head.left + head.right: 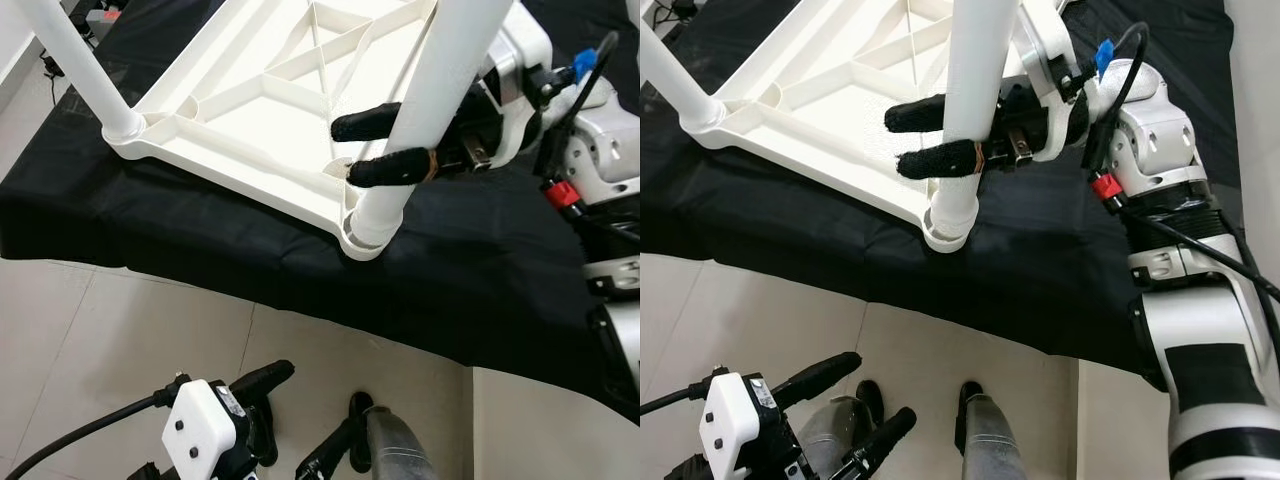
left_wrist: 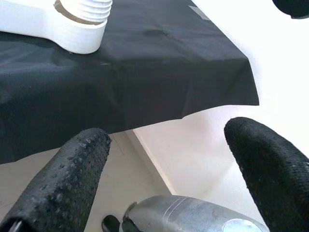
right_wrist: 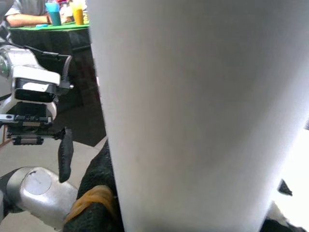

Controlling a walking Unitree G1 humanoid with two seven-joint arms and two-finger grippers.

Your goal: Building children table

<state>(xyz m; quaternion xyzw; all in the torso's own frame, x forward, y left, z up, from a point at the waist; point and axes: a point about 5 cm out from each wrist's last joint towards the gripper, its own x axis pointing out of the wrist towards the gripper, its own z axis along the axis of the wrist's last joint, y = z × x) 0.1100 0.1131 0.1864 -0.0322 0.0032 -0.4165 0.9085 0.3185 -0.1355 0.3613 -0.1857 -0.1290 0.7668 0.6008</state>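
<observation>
A black cloth drapes the tabletop and hangs over its near edge, with pale floor tiles below it. In the right wrist view, far behind, a green-covered table carries a blue cup and a yellow one, and a person's forearm rests on it. On the black cloth lies the white plastic children's table top, turned upside down so that its moulded ribs face up, crossing in diagonals inside a raised rim. Two white round plastic legs rise from its corner sockets: the far-left leg and the near leg, which stands in the near corner socket. The left wrist view shows threaded ridges at the foot of that leg, just above the socket. The right pincer reaches in from the right, its two black fingers lying either side of the near leg and closed against it; the leg's pale surface blocks most of the right wrist view. The left pincer is held just beyond the table's near edge near the robot, its fingers spread apart and holding nothing.
</observation>
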